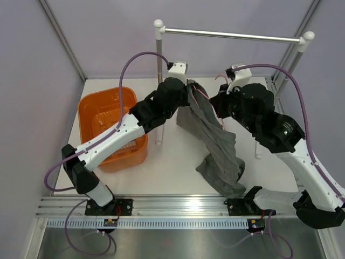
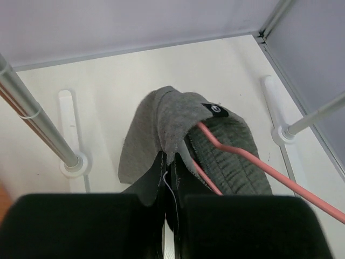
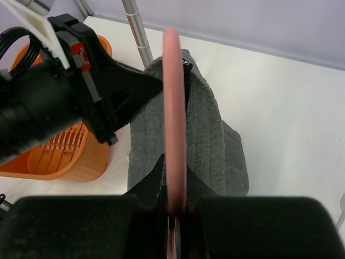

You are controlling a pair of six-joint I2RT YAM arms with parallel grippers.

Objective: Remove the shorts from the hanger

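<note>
The dark grey shorts (image 1: 215,143) hang over the pink hanger (image 1: 204,95) above the table, with their lower end trailing onto the table near its front edge. My left gripper (image 1: 186,86) is shut on the top edge of the shorts (image 2: 172,127), beside the pink hanger wire (image 2: 253,162). My right gripper (image 1: 222,97) is shut on the pink hanger (image 3: 174,113); the shorts (image 3: 207,140) drape over the wire just ahead of the jaws. The left gripper (image 3: 145,89) shows there, pinching the cloth at the top.
An orange basket (image 1: 110,127) stands at the left of the table. A silver rail with white end caps (image 1: 232,35) spans the back on two upright posts (image 1: 159,81). Post feet (image 2: 75,162) stand on the table. Purple walls close in the sides.
</note>
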